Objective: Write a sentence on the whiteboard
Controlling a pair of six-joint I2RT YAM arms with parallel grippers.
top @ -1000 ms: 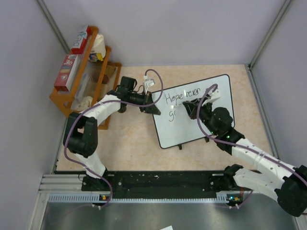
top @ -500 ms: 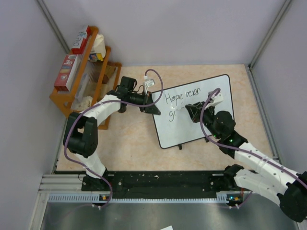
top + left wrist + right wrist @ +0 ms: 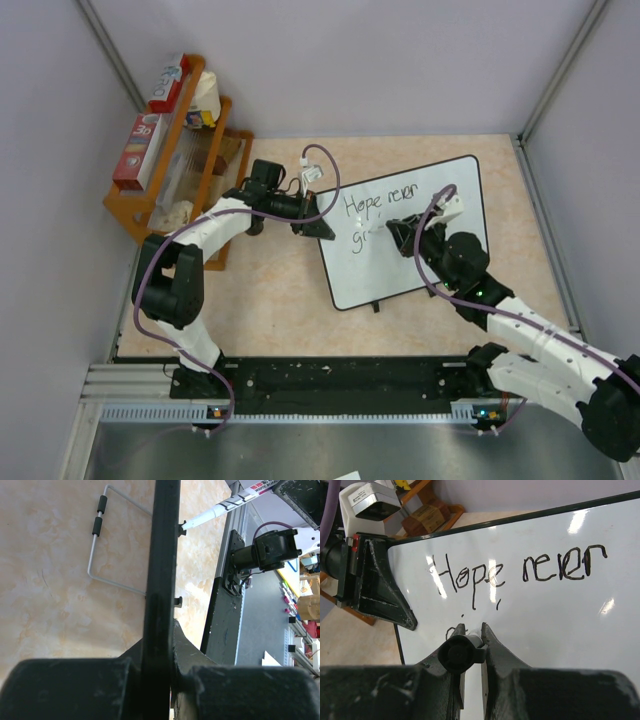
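At the left rear of the surface stands a wooden rack holding long red-and-white boxes on edge and a pale roll; their print is too small to read. The whiteboard rests right of the middle, turned askew, with the sentence in thin dark handwriting near its upper left. The top line reads "Hope never", though the "n" looks much like an "r". A second line below it shows only the letters "gr", partly hidden. The left fingers are clamped on the board's black rim at its left corner, which runs straight between them in the left wrist view. The right fingers are closed on a white marker whose label reads "WHITE BOARD", its tip at the start of the lower line. A thin wire stand shows beside the rim.
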